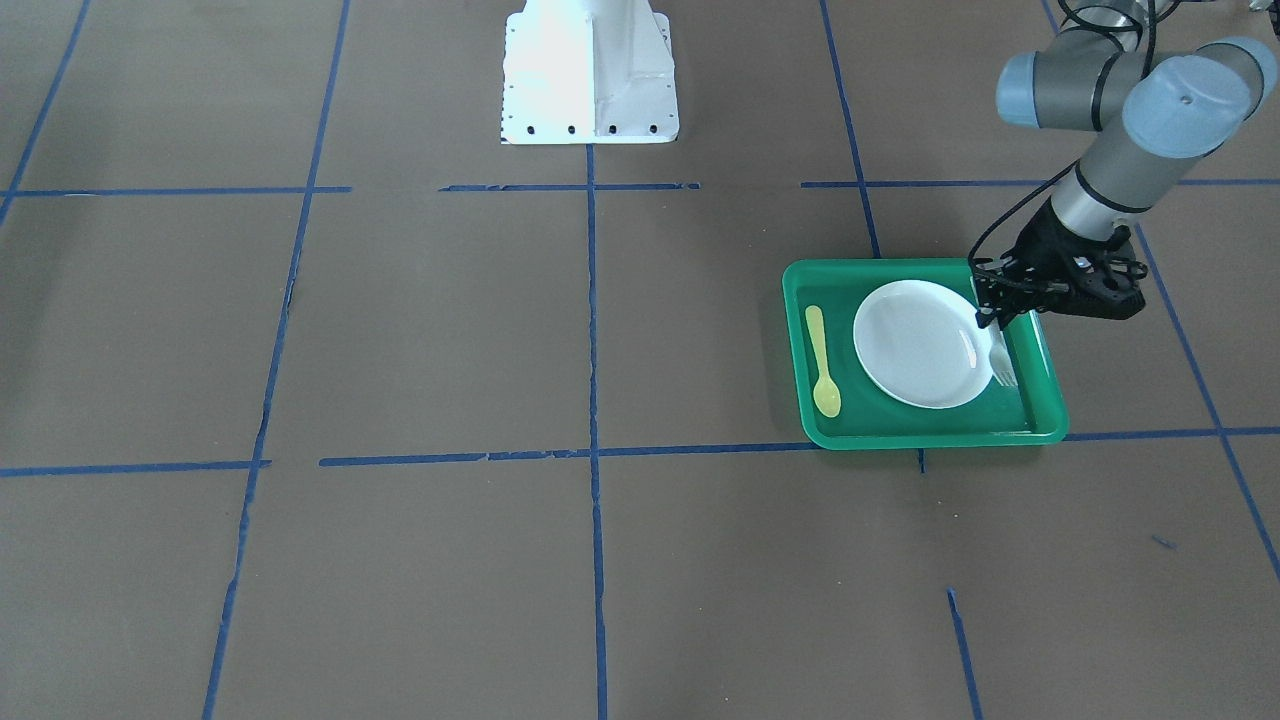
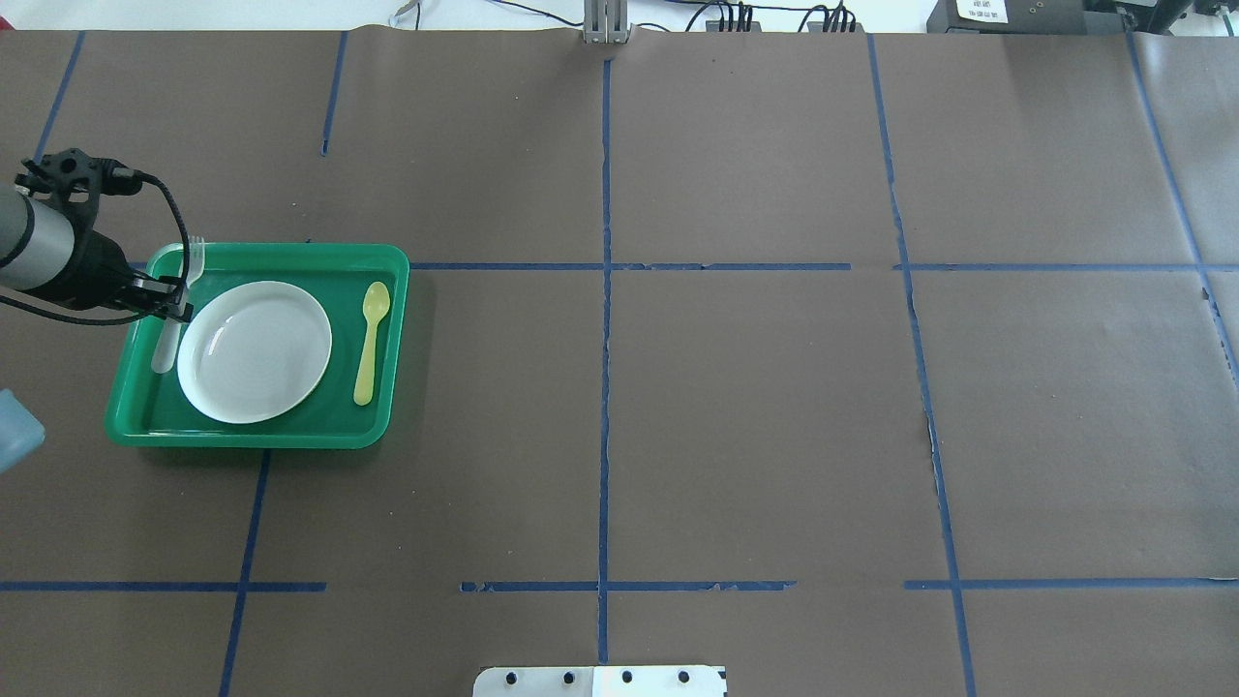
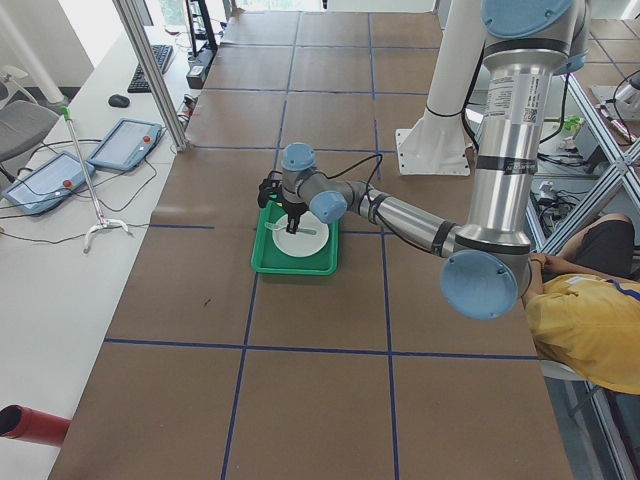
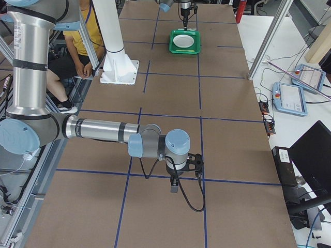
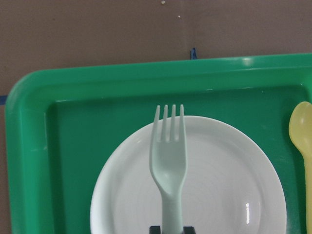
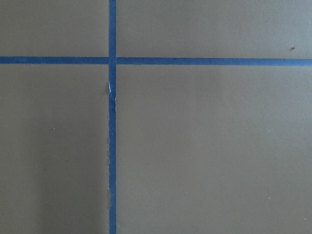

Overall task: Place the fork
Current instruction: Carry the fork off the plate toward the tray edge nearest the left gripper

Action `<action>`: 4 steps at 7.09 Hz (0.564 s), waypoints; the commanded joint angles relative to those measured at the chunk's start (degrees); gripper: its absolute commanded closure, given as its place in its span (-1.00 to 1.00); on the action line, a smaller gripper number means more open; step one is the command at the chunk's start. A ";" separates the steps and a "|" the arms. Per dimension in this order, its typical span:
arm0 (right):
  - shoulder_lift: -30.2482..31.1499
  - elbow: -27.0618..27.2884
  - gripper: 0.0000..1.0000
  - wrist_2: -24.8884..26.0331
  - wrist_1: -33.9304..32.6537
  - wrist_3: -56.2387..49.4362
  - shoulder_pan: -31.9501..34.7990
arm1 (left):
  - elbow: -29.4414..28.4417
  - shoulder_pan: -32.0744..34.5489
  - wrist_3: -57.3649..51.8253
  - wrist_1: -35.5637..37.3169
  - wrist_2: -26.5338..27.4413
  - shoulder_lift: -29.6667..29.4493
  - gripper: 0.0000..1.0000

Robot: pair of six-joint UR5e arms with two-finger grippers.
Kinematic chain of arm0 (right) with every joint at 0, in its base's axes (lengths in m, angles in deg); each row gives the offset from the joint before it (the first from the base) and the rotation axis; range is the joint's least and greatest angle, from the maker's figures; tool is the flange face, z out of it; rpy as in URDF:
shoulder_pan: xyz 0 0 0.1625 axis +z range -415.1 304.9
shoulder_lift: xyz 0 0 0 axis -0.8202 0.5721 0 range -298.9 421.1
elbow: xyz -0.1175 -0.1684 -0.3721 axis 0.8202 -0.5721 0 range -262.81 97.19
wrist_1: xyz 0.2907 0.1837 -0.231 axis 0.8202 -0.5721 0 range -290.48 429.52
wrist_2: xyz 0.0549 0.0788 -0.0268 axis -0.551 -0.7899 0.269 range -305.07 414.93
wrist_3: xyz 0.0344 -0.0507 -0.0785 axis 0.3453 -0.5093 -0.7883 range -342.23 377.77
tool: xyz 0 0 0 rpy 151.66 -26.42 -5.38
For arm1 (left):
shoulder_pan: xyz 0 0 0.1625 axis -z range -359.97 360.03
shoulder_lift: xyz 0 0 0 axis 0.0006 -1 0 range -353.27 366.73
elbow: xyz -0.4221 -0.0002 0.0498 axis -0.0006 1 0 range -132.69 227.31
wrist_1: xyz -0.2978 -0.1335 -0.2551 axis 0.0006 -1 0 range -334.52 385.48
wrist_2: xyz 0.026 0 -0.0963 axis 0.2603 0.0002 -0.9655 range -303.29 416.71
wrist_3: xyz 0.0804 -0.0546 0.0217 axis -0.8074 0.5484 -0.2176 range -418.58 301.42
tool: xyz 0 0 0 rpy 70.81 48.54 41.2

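Observation:
The fork is pale, translucent white plastic. My left gripper is shut on its handle and holds it over the left side of the green tray, next to the white plate. In the left wrist view the fork points away from me, with its tines over the plate. In the front view the fork hangs below the gripper. My right gripper shows only in the exterior right view, low over bare table far from the tray; I cannot tell whether it is open or shut.
A yellow spoon lies in the tray to the right of the plate. Brown paper with blue tape lines covers the table. The robot's white base stands at the table's near edge.

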 commanded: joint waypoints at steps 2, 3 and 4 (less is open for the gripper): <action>0.00 0.00 -1.00 -0.01 -0.02 0.00 0.00 | -5.70 1.43 -2.22 0.24 -0.06 0.06 1.00; 0.00 0.00 -1.00 -0.01 -0.02 -0.09 0.00 | -8.17 1.43 -1.07 -1.33 -0.14 -0.90 1.00; 0.00 0.00 -1.00 -0.01 -0.02 0.00 0.00 | -9.15 1.34 -0.80 -1.61 -0.14 -1.00 1.00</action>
